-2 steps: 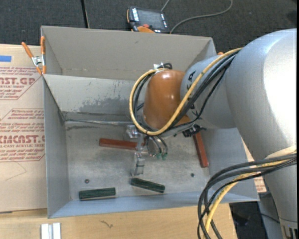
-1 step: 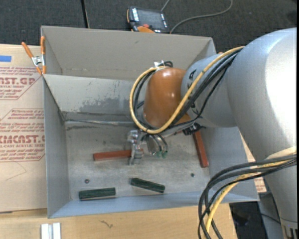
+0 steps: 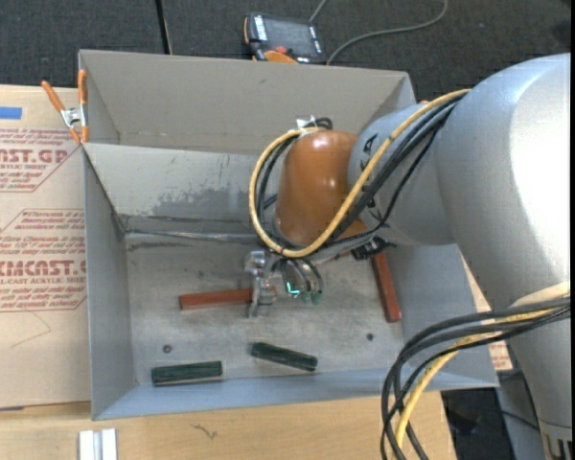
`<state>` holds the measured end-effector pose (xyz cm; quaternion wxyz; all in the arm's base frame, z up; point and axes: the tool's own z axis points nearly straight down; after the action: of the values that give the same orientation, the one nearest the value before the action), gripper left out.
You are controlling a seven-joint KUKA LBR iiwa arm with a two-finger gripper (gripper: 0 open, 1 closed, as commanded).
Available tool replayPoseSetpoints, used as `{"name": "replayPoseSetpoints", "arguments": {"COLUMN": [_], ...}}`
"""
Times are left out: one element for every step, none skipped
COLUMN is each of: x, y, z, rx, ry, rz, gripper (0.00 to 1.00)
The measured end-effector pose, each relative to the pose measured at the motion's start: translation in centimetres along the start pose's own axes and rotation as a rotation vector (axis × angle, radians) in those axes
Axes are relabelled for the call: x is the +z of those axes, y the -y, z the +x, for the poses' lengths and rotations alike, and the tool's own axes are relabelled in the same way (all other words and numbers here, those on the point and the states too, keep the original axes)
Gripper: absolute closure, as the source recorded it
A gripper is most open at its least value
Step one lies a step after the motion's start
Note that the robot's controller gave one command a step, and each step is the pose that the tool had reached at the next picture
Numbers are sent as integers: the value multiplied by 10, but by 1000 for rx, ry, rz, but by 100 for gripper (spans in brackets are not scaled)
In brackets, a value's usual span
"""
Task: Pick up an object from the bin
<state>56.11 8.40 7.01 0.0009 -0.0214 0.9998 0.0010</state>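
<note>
Closest to the camera, by the near wall of the grey bin (image 3: pixel 110 286): a left green bar (image 3: pixel 187 373), dark and slim, lying flat and nearly parallel to that wall, close to the near left corner. Just to its right and a little farther in, a right green bar (image 3: pixel 284 356) of the same dark colour and shape, slightly slanted, apart from the first. Farther in, about mid-floor, a red-brown bar (image 3: pixel 214 301), long and thin, lying flat and almost level across the view, left end free, right end running up to the hand (image 3: pixel 263 295). Hand down low at that right end, seemingly touching it, though hard to say from this angle. Cannot tell whether clenched or released, nor whether the bar sits inside the grip. A small green glow on the hand's right side. Over by the right wall, well apart from the hand, a second red-brown bar (image 3: pixel 386 290), running near to far rather than across, its far end tucked under the robot's wrist. Above the hand, the orange cover (image 3: pixel 311 185) of the wrist, rounded and glossy, with yellow cables (image 3: pixel 259 185) looping round its left side and trailing back over the arm (image 3: pixel 489 161). Arm thick and pale grey, stretched in from the right, hiding the bin's far right corner. Beyond all this, the sloped far wall, scuffed and streaked with darker marks.
</note>
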Motion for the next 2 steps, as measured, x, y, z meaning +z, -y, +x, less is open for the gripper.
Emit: {"name": "replayPoseSetpoints", "arguments": {"x": [0,-119], "y": [0,-7], "z": [0,-10], "rx": [0,104], "ry": [0,8], "rz": [0,-1], "gripper": [100,100]}}
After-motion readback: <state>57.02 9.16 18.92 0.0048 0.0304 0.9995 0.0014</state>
